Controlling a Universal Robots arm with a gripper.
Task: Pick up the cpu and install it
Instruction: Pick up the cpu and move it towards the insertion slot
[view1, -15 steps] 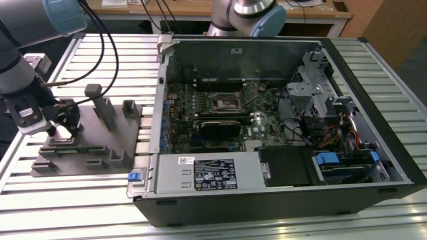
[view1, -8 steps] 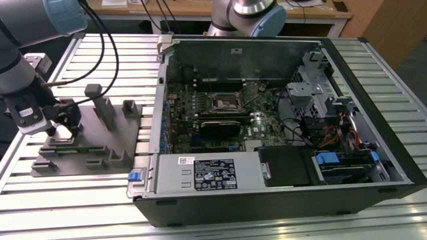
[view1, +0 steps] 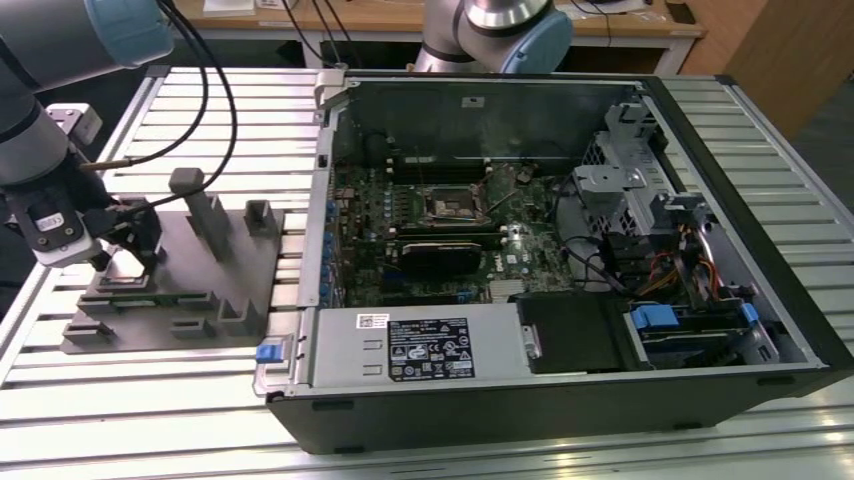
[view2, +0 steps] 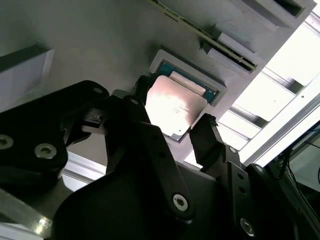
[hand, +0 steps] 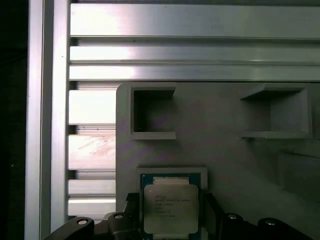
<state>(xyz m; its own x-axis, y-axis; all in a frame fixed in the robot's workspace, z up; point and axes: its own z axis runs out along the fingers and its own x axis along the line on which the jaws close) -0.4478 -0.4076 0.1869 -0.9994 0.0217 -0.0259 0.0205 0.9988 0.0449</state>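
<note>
The cpu (view2: 175, 106) is a small silver square chip sitting between my two black fingers, resting in its blue-rimmed pocket (view2: 210, 90) in the grey fixture (view1: 200, 262). In the first wrist view the cpu (hand: 171, 207) covers most of the pocket, with a finger (hand: 131, 212) close on each side. My gripper (view1: 120, 255) is at the exterior view's left, low over the fixture's near left corner, and is open around the cpu. The motherboard socket (view1: 454, 205) lies inside the open computer case, well to the right.
The open computer case (view1: 561, 250) takes up the middle and right, with a black heatsink block (view1: 441, 256) below the socket and drive cages at the right. Upright grey posts (view1: 207, 215) stand on the fixture. The slatted aluminium table (view1: 200, 110) lies underneath. A second arm's base (view1: 501, 30) stands behind.
</note>
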